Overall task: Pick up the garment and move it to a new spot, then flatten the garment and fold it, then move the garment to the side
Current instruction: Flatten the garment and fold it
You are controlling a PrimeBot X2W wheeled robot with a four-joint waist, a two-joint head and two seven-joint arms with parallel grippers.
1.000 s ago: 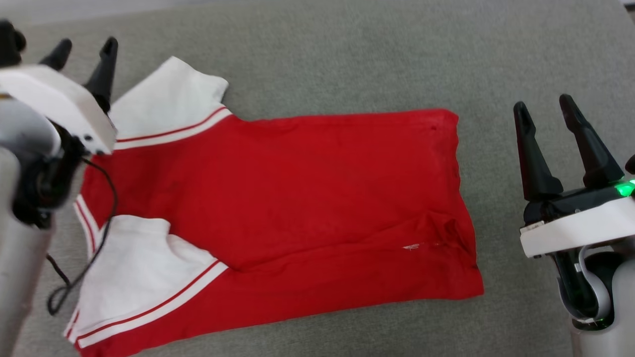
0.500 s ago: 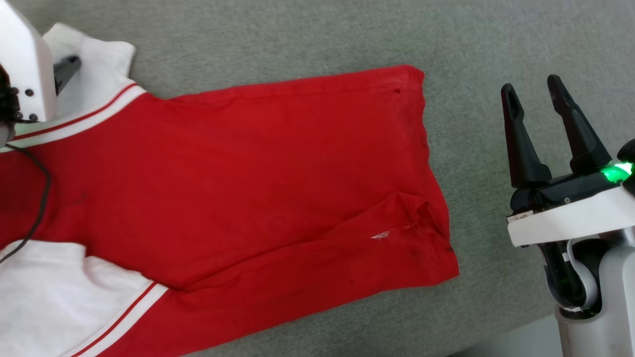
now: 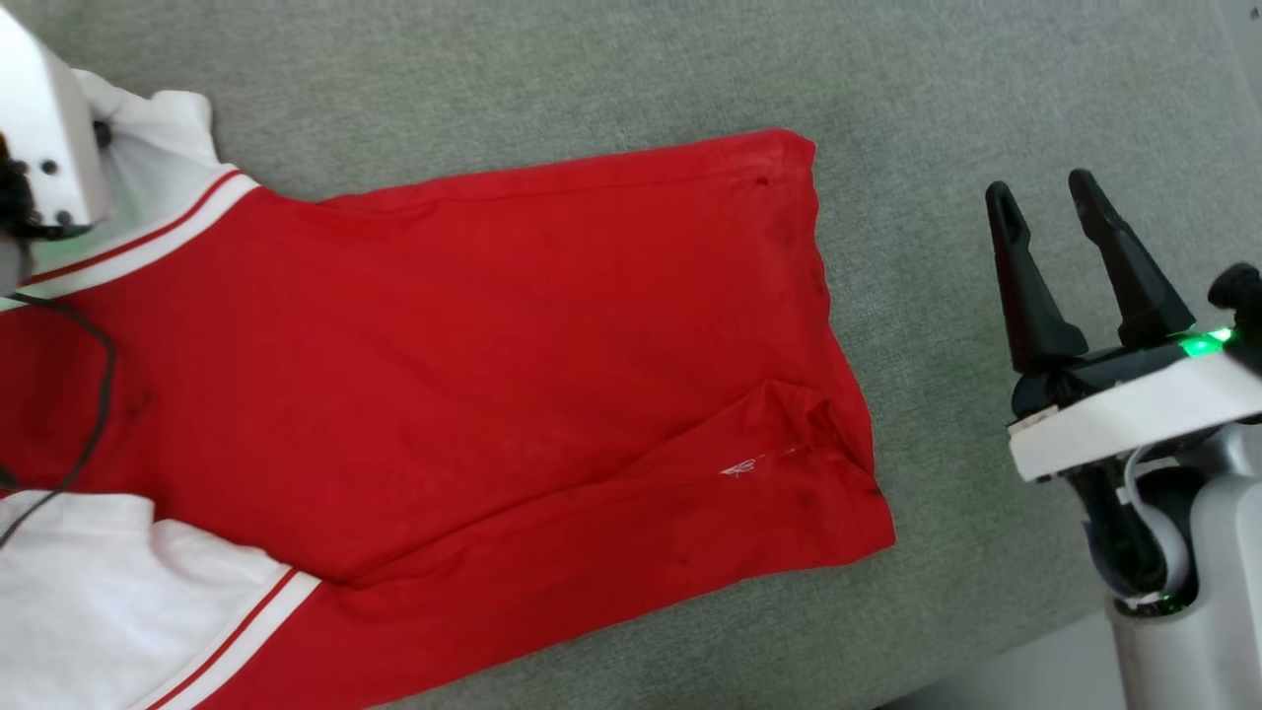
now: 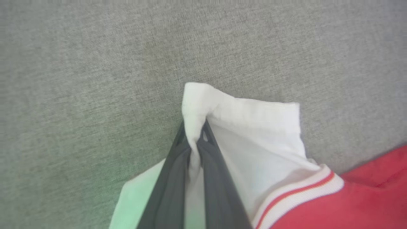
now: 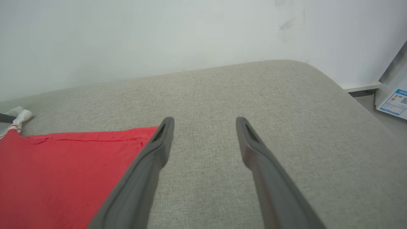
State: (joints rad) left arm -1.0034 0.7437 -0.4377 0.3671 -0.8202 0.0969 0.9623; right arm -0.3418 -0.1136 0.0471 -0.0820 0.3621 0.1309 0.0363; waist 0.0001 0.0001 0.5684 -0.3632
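Observation:
The garment (image 3: pixel 473 345), red with white sleeves and striped trim, lies flat across the grey surface, its hem toward the right. Its back is up, so no lettering shows. In the left wrist view my left gripper (image 4: pixel 194 127) is shut on the corner of the upper white sleeve (image 4: pixel 260 140), which bunches between the fingers. In the head view that arm's white wrist housing (image 3: pixel 44 128) covers the sleeve (image 3: pixel 163 158) at the far left. My right gripper (image 3: pixel 1037 183) stands open to the right of the hem, apart from the cloth, also seen from its own wrist (image 5: pixel 205 120).
A grey fabric surface (image 3: pixel 592 69) carries everything; its front edge and pale floor (image 3: pixel 1016 680) show at the lower right. A black cable (image 3: pixel 94 394) hangs over the garment's left part. A white wall (image 5: pixel 127 31) and a labelled panel (image 5: pixel 394 101) stand beyond the surface.
The head camera has shifted, moving the whole picture left. My left gripper, open above the upper sleeve earlier, has come down and shut on it. The right gripper has come down a little.

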